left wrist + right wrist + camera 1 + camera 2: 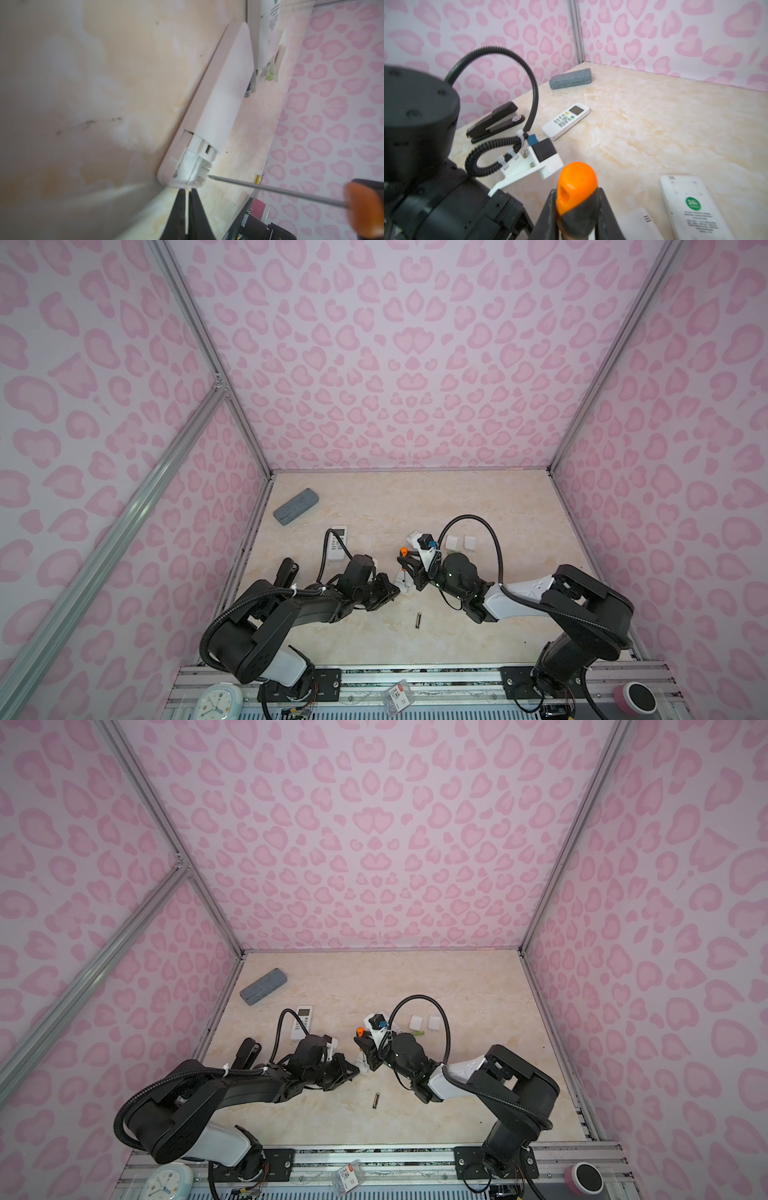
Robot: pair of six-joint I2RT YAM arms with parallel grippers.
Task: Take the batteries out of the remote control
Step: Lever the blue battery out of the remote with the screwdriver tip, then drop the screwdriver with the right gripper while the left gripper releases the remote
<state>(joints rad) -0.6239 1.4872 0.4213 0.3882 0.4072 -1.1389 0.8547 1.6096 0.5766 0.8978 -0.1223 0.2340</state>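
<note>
We treat each battery as a light, rigid, smooth cylinder that rolls freely, so we take hold across the middle of the barrel, not at the ends. We count 2 loose batteries. 1 dark battery (419, 620) lies on the table (478, 497) between the arms. 1 green battery (419, 1034) lies near the 2 white cover plates (453, 542).

We count 3 remotes: the keypad remote (565, 120), the green-sticker remote (691, 207) and the opened remote (218, 99). Its compartment shows bare contacts, and we cannot tell whether a cell remains.

The left gripper (188, 190) is pressed together at that remote's end, pinching nothing. The right gripper (577, 207) clamps the screwdriver (577, 178).
</note>
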